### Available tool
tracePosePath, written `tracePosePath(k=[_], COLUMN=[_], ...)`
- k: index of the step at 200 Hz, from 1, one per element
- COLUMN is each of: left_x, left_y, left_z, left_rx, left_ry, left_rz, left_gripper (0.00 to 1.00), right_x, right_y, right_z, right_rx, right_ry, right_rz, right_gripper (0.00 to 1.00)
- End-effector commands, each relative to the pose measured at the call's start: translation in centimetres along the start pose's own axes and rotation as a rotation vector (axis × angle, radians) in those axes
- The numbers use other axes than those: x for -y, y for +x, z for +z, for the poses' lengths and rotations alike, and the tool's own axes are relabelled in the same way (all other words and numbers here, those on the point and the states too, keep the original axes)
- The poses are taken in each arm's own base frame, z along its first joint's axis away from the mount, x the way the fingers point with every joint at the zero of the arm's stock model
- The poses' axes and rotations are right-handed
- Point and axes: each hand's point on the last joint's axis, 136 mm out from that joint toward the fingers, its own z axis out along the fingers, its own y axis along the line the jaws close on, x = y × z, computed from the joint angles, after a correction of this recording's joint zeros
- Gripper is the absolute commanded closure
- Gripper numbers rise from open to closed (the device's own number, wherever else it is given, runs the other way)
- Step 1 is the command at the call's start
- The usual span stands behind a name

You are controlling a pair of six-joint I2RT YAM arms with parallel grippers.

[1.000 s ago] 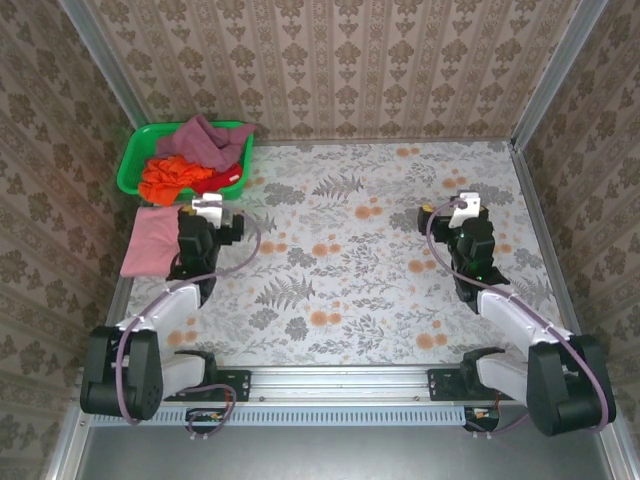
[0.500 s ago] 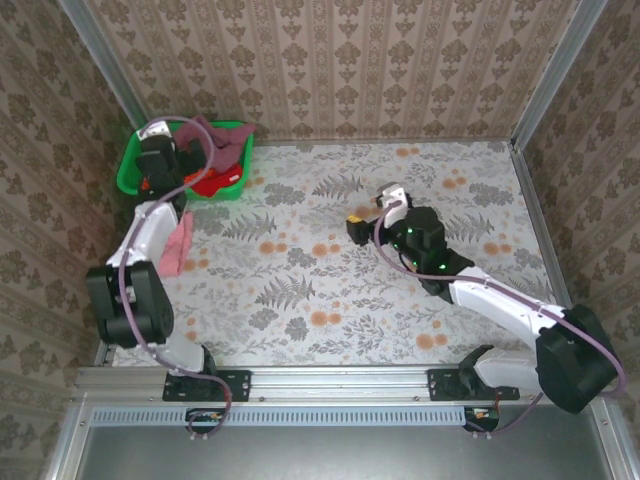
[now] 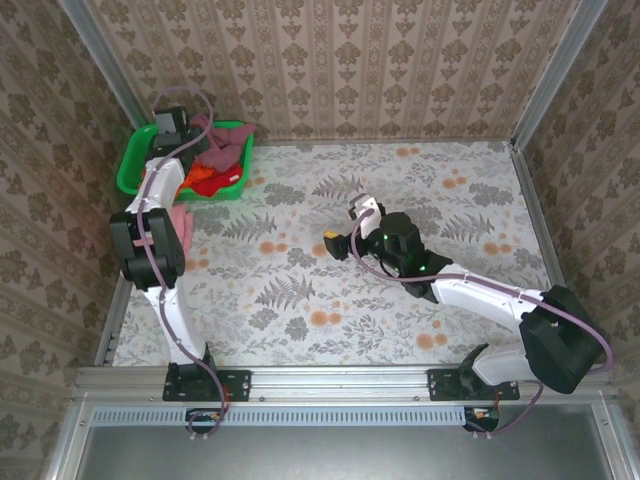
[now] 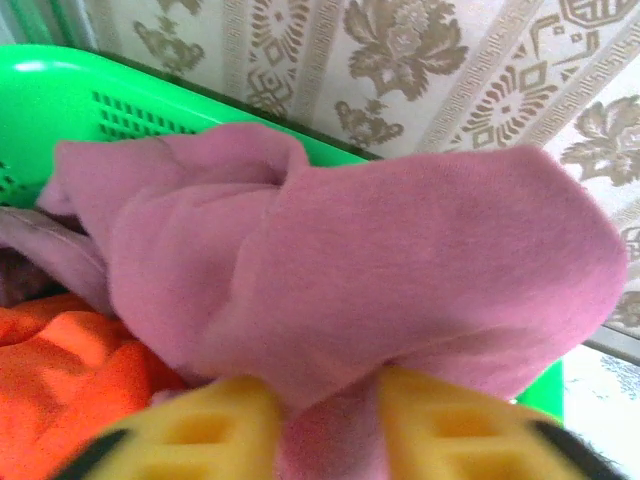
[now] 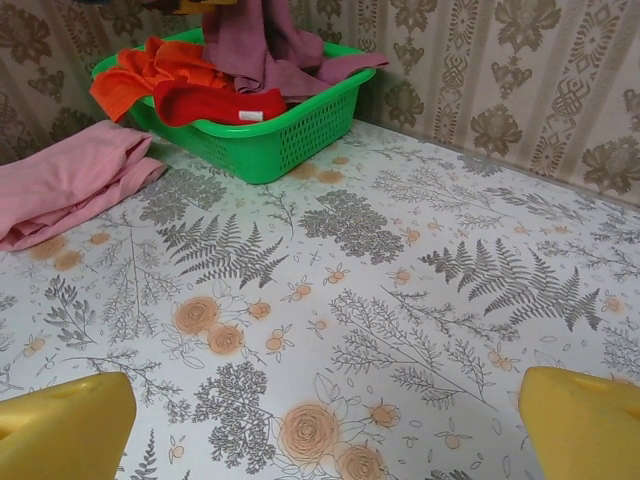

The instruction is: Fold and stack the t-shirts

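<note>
- Wallpapered walls box in the floral-print table, with the green basket tucked into its far-left corner.
- Your maroon t-shirt is heaped on top in that basket, over the orange t-shirt and the red t-shirt. The pink t-shirt lies on the table just beside the basket.
- Expect the maroon one to be light, limp and floppy. It will likely drape, trail and maybe drag its neighbours along.
- A bunched fold will lift it. For spreading, I'd go for a hem or a shoulder seam.
- Your left gripper is clenched on a fold of the maroon cloth. That arm is stretched right out, wrist above the basket.
- Your right gripper is spread wide and grasps nothing. It sits well above mid-table, facing the basket, with its arm reaching across to the left.
</note>
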Motion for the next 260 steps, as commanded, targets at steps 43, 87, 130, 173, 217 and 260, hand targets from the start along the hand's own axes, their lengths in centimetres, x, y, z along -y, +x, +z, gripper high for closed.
tracePosePath(k=[43, 87, 130, 173, 217, 260], left_x=[7.1, 12.7, 19.8, 25.6, 28.5, 26.4], left_y=[-9.1, -14.3, -15.7, -13.8, -7.0, 2.5], left_z=[-10.2, -19.3, -29.2, -37.2, -36.5, -29.1], left_rx=[0.244, 0.380, 0.474, 0.541, 0.400, 0.158], left_ry=[0.215, 0.424, 0.614, 0.746, 0.847, 0.830], left_rz=[0.111, 0.196, 0.281, 0.378, 0.385, 0.212], left_gripper=[1.00, 1.00, 1.00, 1.00, 1.00, 1.00], right_x=[-0.4, -0.5, -0.5, -0.3, 0.7, 3.2], right_y=[-1.5, -1.1, -0.8, -0.9, -1.2, 0.1], right_z=[0.6, 1.7, 2.1, 1.7, -0.2, -2.3], right_rx=[0.009, 0.004, 0.010, 0.030, 0.077, 0.083], right_ry=[-0.008, -0.012, -0.015, -0.006, 0.047, 0.152], right_rz=[0.016, 0.040, 0.092, 0.119, 0.138, 0.178], right_gripper=[0.00, 0.00, 0.00, 0.00, 0.00, 0.00])
